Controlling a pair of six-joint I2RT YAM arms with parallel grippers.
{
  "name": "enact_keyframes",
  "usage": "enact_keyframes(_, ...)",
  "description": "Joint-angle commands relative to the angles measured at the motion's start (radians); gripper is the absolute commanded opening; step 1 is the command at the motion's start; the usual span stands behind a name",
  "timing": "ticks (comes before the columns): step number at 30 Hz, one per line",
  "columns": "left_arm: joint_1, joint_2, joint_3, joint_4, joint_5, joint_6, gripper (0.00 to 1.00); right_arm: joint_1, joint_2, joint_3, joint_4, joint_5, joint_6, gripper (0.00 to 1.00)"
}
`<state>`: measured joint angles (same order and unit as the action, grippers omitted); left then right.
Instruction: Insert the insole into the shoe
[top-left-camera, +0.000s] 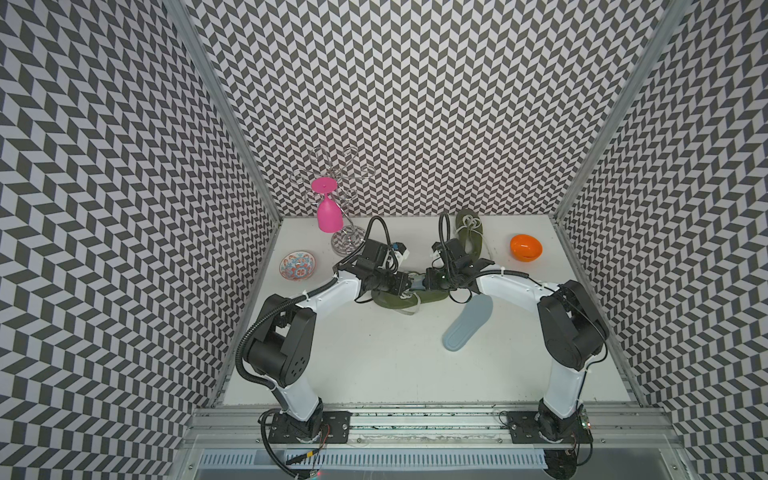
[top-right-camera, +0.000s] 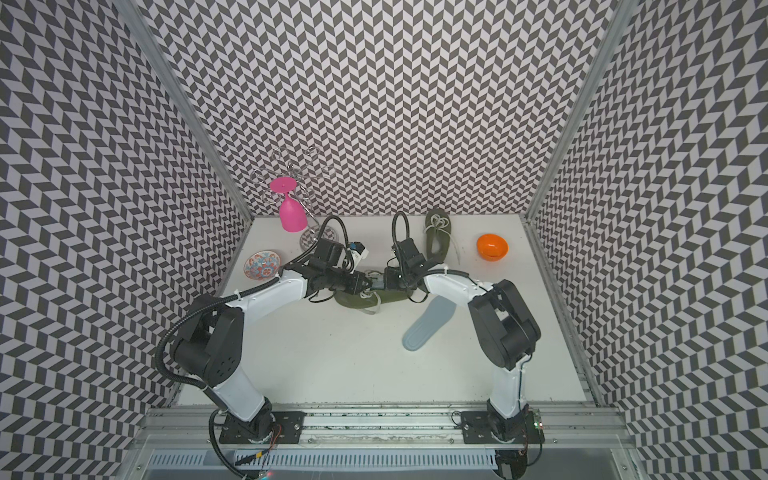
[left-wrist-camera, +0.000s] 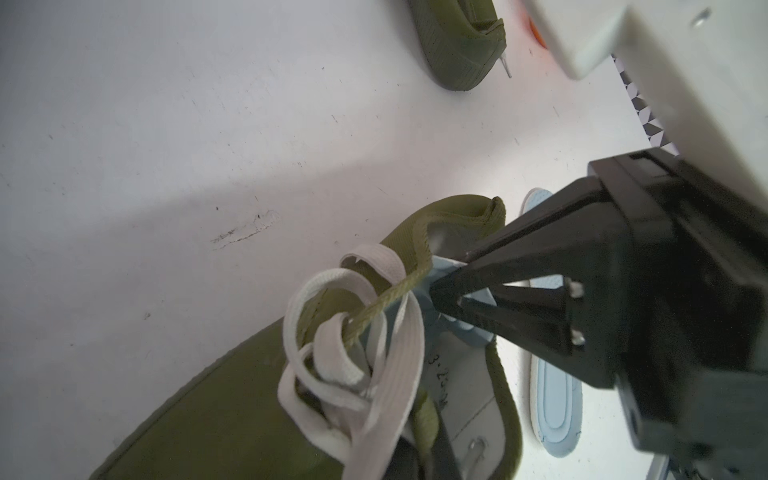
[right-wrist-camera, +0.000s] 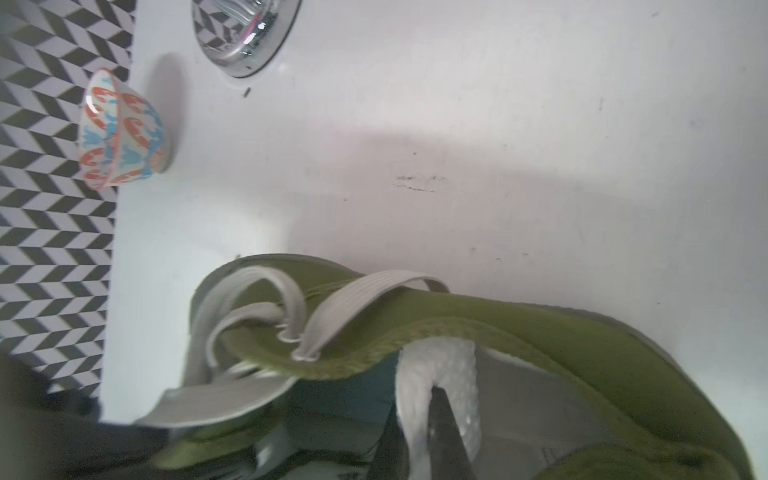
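Note:
An olive green shoe (top-left-camera: 390, 301) (left-wrist-camera: 232, 415) with white laces lies mid-table between my two grippers. My right gripper (top-left-camera: 426, 282) (left-wrist-camera: 440, 286) is shut on a light blue insole (left-wrist-camera: 469, 328) (right-wrist-camera: 440, 361). The pinched, folded end of that insole sits inside the shoe's opening. From the opposite side, my left gripper (top-left-camera: 405, 286) is shut at the laces and tongue, apparently on the tongue; its fingertips are mostly hidden under the laces in the left wrist view. In both top views only a sliver of insole (top-right-camera: 378, 284) shows between the two grippers.
Another light blue insole (top-left-camera: 467, 324) lies flat near the right arm. A second olive shoe (top-left-camera: 469, 237) sits at the back. An orange bowl (top-left-camera: 525, 247) is at back right, a patterned bowl (top-left-camera: 297, 266) at left, and a pink glass (top-left-camera: 328, 210) hangs on a wire rack (top-left-camera: 347, 241).

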<state>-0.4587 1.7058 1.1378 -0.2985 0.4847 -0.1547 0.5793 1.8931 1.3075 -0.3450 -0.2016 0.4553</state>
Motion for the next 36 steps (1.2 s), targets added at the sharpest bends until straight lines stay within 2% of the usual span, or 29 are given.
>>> enact_keyframes(1, -0.003, -0.069, 0.005, 0.101, 0.124, 0.002, 0.0, 0.001, 0.065, -0.019, -0.046, 0.1, -0.05, 0.09)
enact_keyframes(7, 0.037, -0.094, -0.024, 0.099, 0.096, 0.004, 0.0, -0.02, 0.039, -0.077, -0.11, 0.22, -0.099, 0.16)
enact_keyframes(9, 0.04, -0.092, -0.018, 0.084, 0.08, 0.018, 0.0, -0.021, 0.017, -0.098, -0.129, 0.263, -0.111, 0.24)
enact_keyframes(12, 0.04, -0.087, -0.011, 0.071, 0.069, 0.034, 0.0, -0.021, -0.005, -0.108, -0.142, 0.269, -0.115, 0.3)
enact_keyframes(14, 0.036, -0.085, -0.014, 0.07, 0.068, 0.041, 0.0, -0.019, -0.02, -0.09, -0.155, 0.259, -0.11, 0.38)
enact_keyframes(16, 0.028, -0.078, -0.015, 0.063, 0.058, 0.049, 0.0, -0.019, -0.041, -0.048, -0.184, 0.233, -0.107, 0.41)
enact_keyframes(20, 0.003, -0.051, -0.007, 0.039, -0.006, 0.072, 0.0, -0.01, -0.084, 0.07, -0.271, 0.234, -0.122, 0.55)
enact_keyframes(24, -0.006, -0.042, -0.004, 0.042, -0.023, 0.066, 0.0, -0.01, -0.104, 0.122, -0.327, 0.268, -0.153, 0.58)
enact_keyframes(29, -0.011, -0.047, -0.003, 0.042, -0.025, 0.065, 0.0, -0.012, -0.095, 0.092, -0.336, 0.312, -0.174, 0.57)
enact_keyframes(33, -0.017, -0.035, -0.001, 0.029, -0.06, 0.067, 0.0, -0.019, -0.136, 0.048, -0.301, 0.25, -0.146, 0.58)
enact_keyframes(35, -0.024, -0.021, 0.008, 0.023, -0.107, 0.061, 0.0, -0.058, -0.184, 0.001, -0.228, 0.087, -0.112, 0.59)
enact_keyframes(36, -0.03, -0.014, 0.014, 0.015, -0.141, 0.058, 0.0, -0.069, -0.204, -0.019, -0.198, 0.045, -0.094, 0.59)
